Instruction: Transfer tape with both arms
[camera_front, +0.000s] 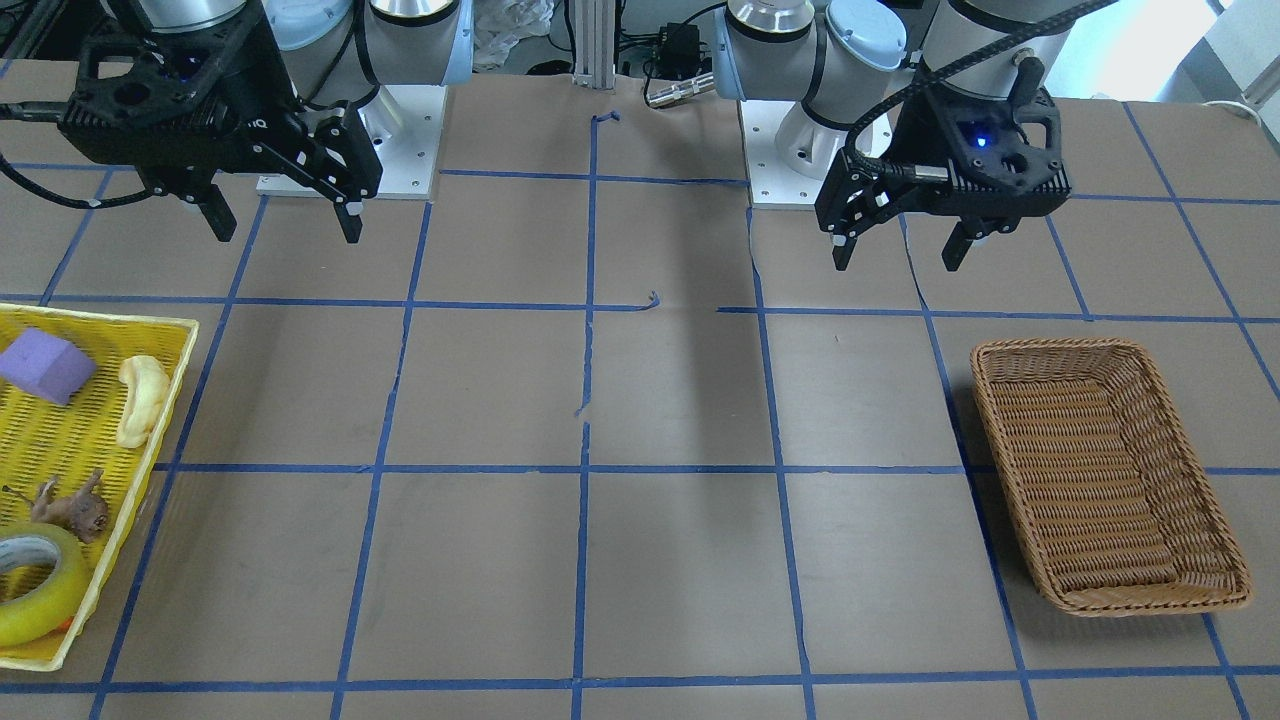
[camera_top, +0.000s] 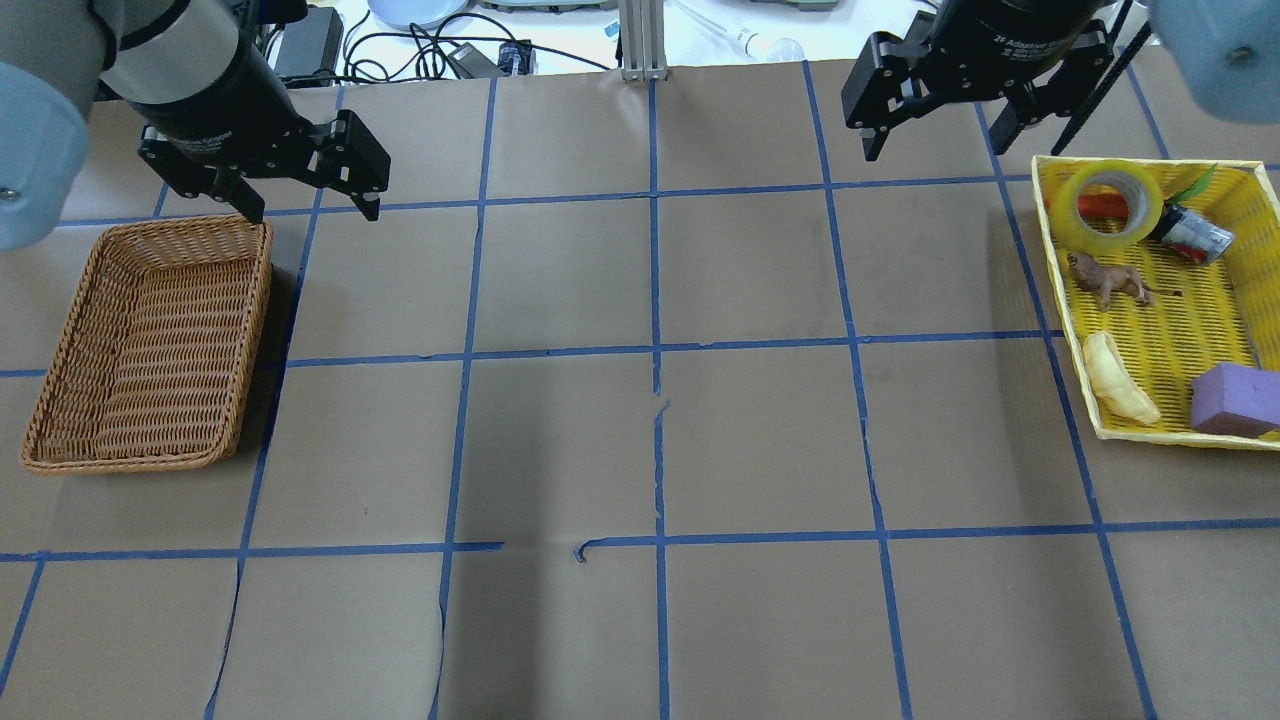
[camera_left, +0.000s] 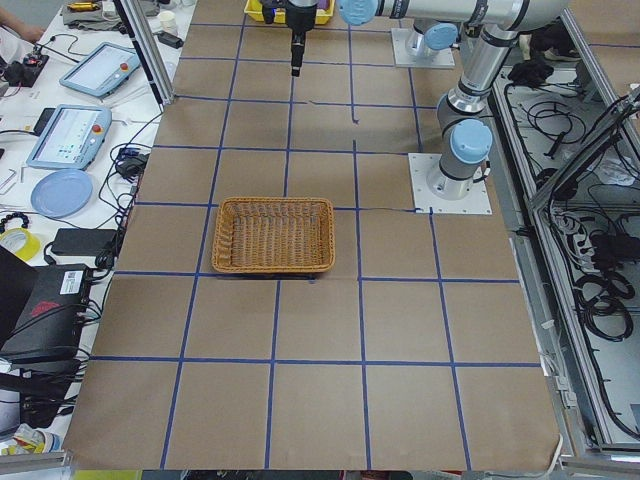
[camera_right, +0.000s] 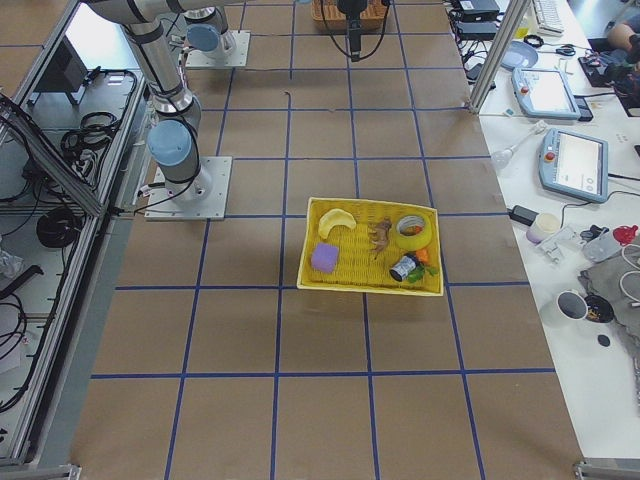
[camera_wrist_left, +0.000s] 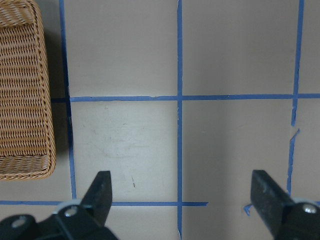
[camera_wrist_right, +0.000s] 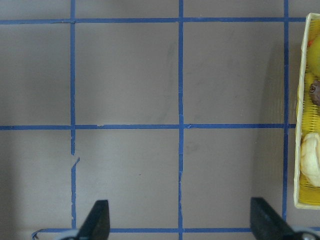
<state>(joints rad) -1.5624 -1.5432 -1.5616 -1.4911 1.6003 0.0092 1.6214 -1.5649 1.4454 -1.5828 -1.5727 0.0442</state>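
Note:
The yellow tape roll (camera_top: 1110, 205) with a whitish core lies in the far corner of a yellow mesh tray (camera_top: 1045, 230) on the table's right side. It also shows in the front view (camera_front: 35, 590) and the right side view (camera_right: 411, 232). My right gripper (camera_top: 935, 145) hangs open and empty above the table, left of the tray and apart from the tape; it shows in the front view (camera_front: 286, 232) and its wrist view (camera_wrist_right: 180, 210). My left gripper (camera_top: 313, 212) is open and empty near the far corner of a wicker basket (camera_top: 262, 290); it also shows in the front view (camera_front: 896, 262) and its wrist view (camera_wrist_left: 182, 185).
The tray also holds a brown toy animal (camera_top: 1108, 280), a pale yellow banana-like piece (camera_top: 1120, 378), a purple block (camera_top: 1235, 398) and a small can (camera_top: 1195, 237). The wicker basket (camera_front: 1060, 345) holds nothing. Blue tape lines grid the brown table.

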